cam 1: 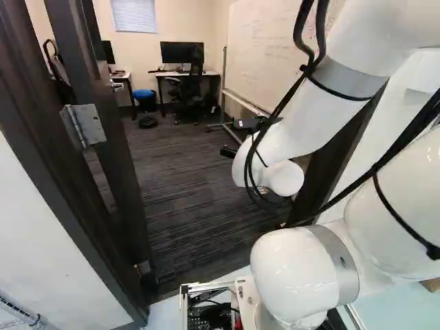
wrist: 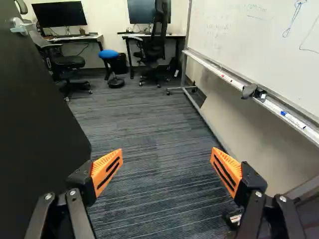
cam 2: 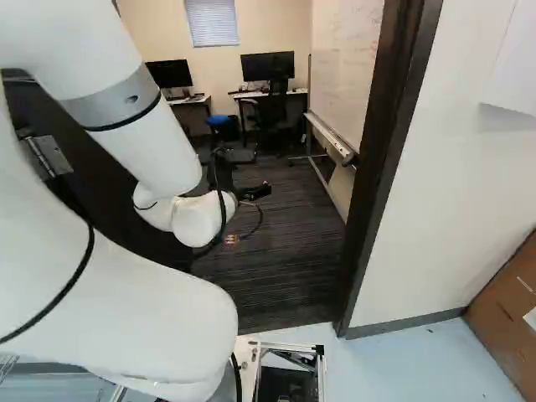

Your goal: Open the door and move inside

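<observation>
In front of you, your arm [cam 1: 299, 127] hides part of the door frame [cam 1: 333, 158]. Your gripper [cam 2: 251, 174] holds its slotted orange pads [wrist: 108, 167] wide apart; beside it, the smooth, dark door [wrist: 37, 129] stands open, cut off in the wrist view. Past striped carpet [wrist: 149, 129], a black chair [wrist: 158, 37] partly hides a flat monitor [wrist: 139, 11].

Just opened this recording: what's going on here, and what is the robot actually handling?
Nothing is in its grasp: the black pincer is spread open with no object between its orange pads. The dark door stands open into a carpeted office, and the white arm reaches through the doorway, past the door frame. The arm's base appears to be just outside, so the opening looks done and the moving in unfinished.
</observation>
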